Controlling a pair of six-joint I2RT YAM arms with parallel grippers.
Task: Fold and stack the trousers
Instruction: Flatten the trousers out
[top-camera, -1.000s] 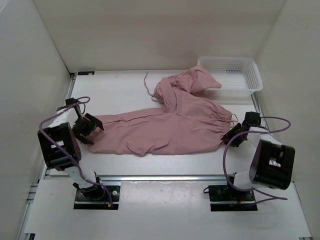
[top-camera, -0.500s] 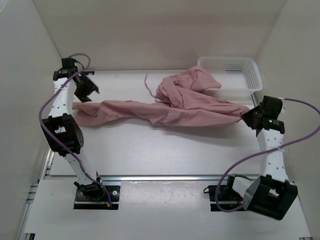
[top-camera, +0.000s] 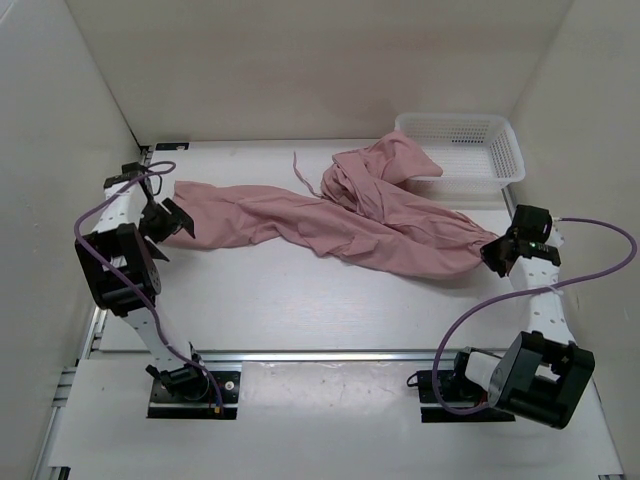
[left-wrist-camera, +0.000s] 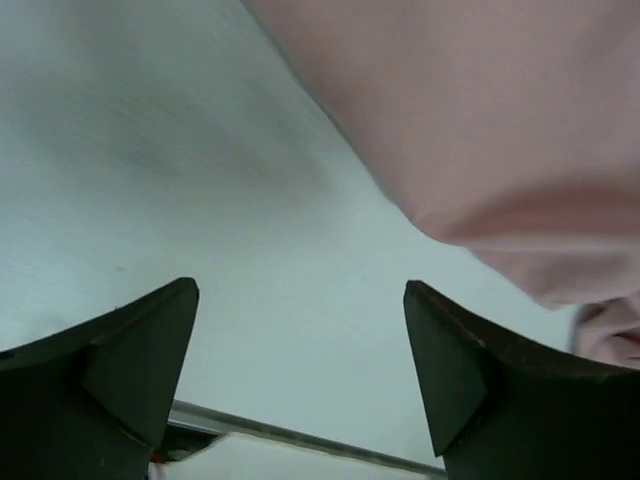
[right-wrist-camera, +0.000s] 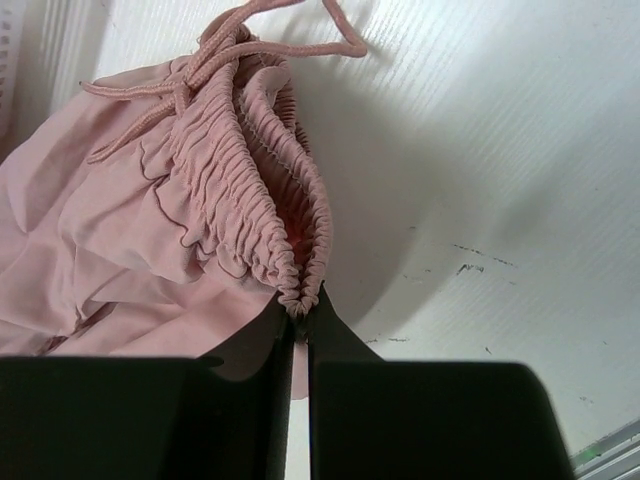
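Top external view shows the trousers (top-camera: 330, 225) sprawled across the middle of the table (top-camera: 300, 310), one leg running out to the left and the waistband end stretched out to the right. The cloth looks thin, light and limp, so it will likely sag and crease wherever it is unsupported. The gathered waistband (right-wrist-camera: 260, 190) and the leg ends seem the firmest places to take hold. The right claw (right-wrist-camera: 300, 312) is pressed together, pinching the edge of that waistband. The left claw (left-wrist-camera: 300, 290) is spread wide with nothing between its fingers, and the leg end lies just beside it, perhaps brushing one finger.
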